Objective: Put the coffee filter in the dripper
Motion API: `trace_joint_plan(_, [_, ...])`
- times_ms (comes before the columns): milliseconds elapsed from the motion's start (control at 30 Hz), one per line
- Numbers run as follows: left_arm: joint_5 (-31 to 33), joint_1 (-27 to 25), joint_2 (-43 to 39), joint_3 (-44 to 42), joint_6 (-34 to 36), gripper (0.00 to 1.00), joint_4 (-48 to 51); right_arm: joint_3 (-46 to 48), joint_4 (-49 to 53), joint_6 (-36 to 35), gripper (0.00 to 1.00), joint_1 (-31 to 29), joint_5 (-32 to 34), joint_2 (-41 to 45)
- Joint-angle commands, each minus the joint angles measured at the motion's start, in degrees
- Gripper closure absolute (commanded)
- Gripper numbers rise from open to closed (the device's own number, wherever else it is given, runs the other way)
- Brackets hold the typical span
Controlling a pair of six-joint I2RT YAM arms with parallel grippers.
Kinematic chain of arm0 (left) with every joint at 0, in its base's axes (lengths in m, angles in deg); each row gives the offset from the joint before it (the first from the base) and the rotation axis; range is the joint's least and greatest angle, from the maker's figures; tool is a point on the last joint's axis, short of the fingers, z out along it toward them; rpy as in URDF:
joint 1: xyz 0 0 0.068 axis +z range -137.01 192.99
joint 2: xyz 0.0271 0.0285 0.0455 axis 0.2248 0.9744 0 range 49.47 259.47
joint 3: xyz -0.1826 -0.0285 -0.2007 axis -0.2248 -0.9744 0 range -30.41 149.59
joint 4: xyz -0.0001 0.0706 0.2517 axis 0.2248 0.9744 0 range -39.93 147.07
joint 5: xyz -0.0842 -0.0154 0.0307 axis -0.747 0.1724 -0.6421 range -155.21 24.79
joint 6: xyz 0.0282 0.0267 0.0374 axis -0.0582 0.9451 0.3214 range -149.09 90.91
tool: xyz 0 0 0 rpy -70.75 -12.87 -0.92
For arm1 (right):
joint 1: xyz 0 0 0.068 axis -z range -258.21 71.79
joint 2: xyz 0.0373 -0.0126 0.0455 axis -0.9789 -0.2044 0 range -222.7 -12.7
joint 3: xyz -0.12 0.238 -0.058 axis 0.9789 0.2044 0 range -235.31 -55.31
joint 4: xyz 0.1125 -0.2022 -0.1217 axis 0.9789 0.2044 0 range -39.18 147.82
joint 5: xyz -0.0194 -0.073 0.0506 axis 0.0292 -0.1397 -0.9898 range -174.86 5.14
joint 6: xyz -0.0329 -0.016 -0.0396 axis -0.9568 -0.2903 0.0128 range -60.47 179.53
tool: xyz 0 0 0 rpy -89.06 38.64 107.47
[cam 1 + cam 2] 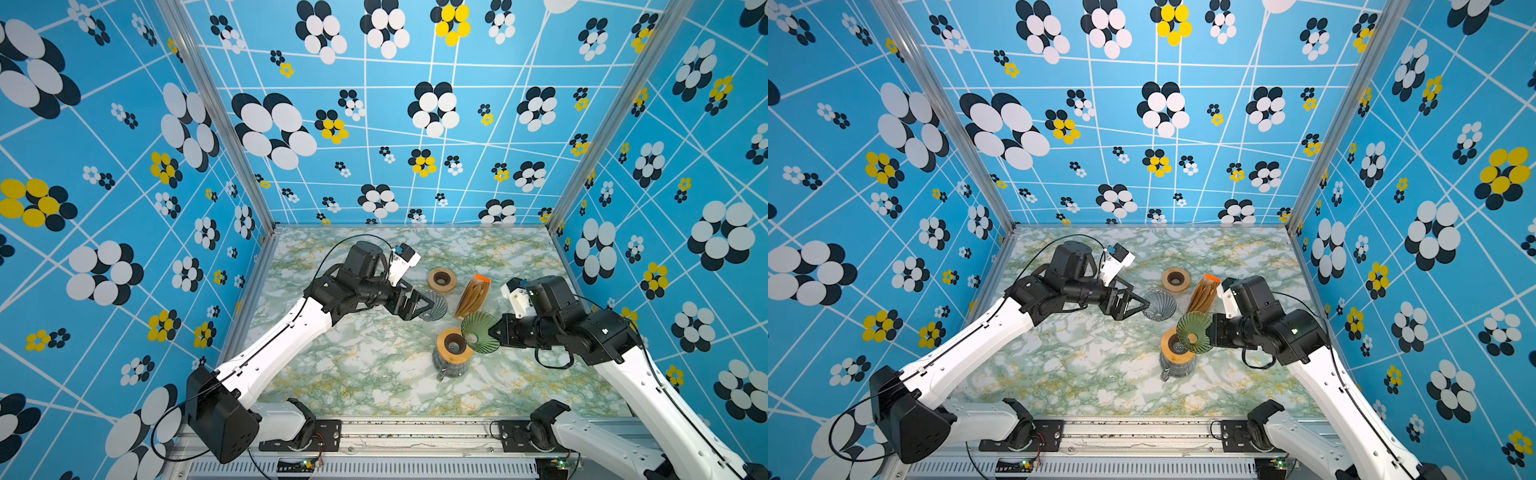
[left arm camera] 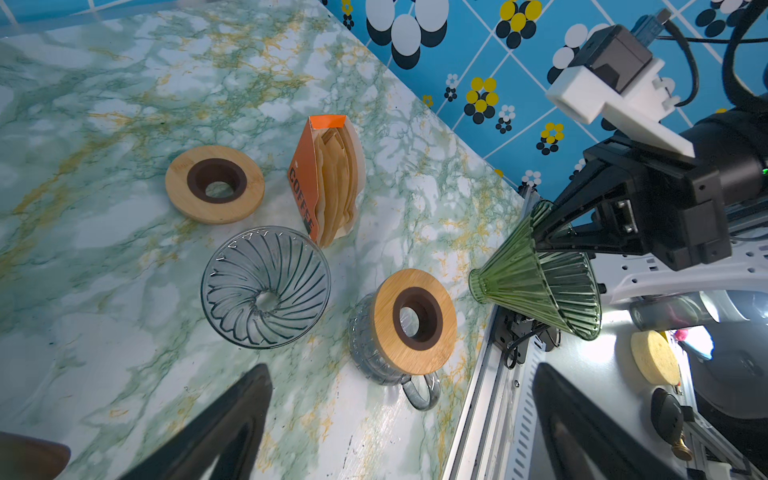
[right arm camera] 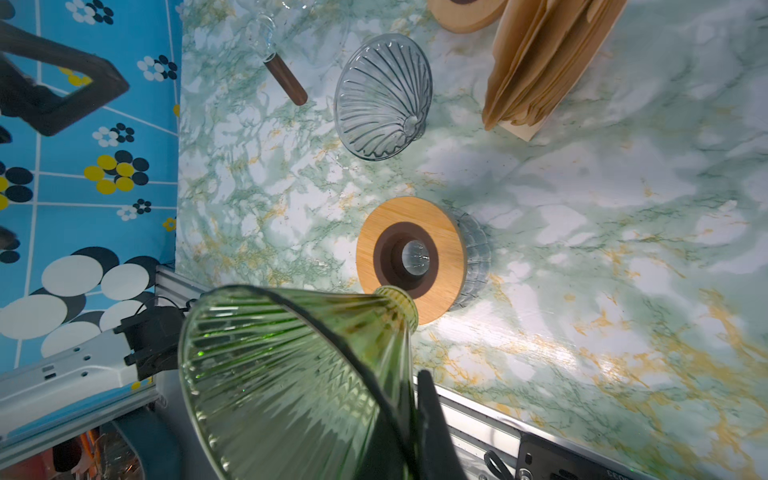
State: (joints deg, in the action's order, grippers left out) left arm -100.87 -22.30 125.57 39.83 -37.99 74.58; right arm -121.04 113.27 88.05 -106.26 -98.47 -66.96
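Observation:
The coffee filters point(image 1: 473, 296) point(image 2: 332, 183) are a fanned stack of brown paper in an orange pack, standing on the marble table point(image 1: 374, 386). My right gripper point(image 1: 492, 332) point(image 3: 409, 399) is shut on the rim of a green glass dripper point(image 1: 478, 332) point(image 1: 1194, 332) point(image 3: 291, 374). It holds the dripper tilted in the air, spout toward the wooden ring point(image 1: 454, 345) point(image 3: 411, 253) on a glass server. A clear glass dripper point(image 1: 434, 306) point(image 2: 266, 286) lies on the table. My left gripper point(image 1: 428, 302) point(image 2: 401, 374) stands open and empty high above the table.
A second wooden ring point(image 1: 441, 279) point(image 2: 215, 183) lies flat behind the clear dripper. A glass piece with a brown wooden handle point(image 3: 286, 79) lies near the left wall. The table's metal front rail point(image 1: 415, 432) runs between the arm bases.

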Motion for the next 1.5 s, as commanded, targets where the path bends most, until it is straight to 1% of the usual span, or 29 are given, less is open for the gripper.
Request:
trace_joint_plan(0, [-5.48,0.83,-0.71,-4.25,-0.58,0.01,-7.18,-2.97,0.34,-3.15,0.94,0.03,-4.59,-2.68])
trace_joint_plan(67, [-5.43,0.51,-2.14,-7.67,-3.2,0.01,-11.8,-3.19,0.69,-3.97,0.94,0.03,-4.59,-4.39])
trace_joint_plan(133, [-4.94,-0.5,-2.7,-7.58,-2.99,0.01,-10.91,-2.68,-0.44,-3.95,0.94,0.02,-4.97,-5.35])
trace_joint_plan(233, [-2.5,-2.03,-3.63,-8.36,-3.1,0.01,-11.27,-1.74,-2.31,-3.71,0.94,0.02,-5.86,-6.99])
trace_joint_plan(333, [-2.19,-2.67,-3.17,-8.32,-3.14,0.01,-11.04,-0.93,-3.76,-3.31,0.94,0.01,-6.21,-8.23])
trace_joint_plan(967, [0.33,-3.99,-3.41,-7.7,-1.27,0.01,-8.87,3.88,-8.2,-2.45,0.94,0.29,-3.1,-11.65])
trace_joint_plan(1467, [0.85,-4.48,-3.29,-7.26,-0.35,0.01,-7.82,6.7,-11.23,-2.27,0.94,0.85,-3.35,-13.31])
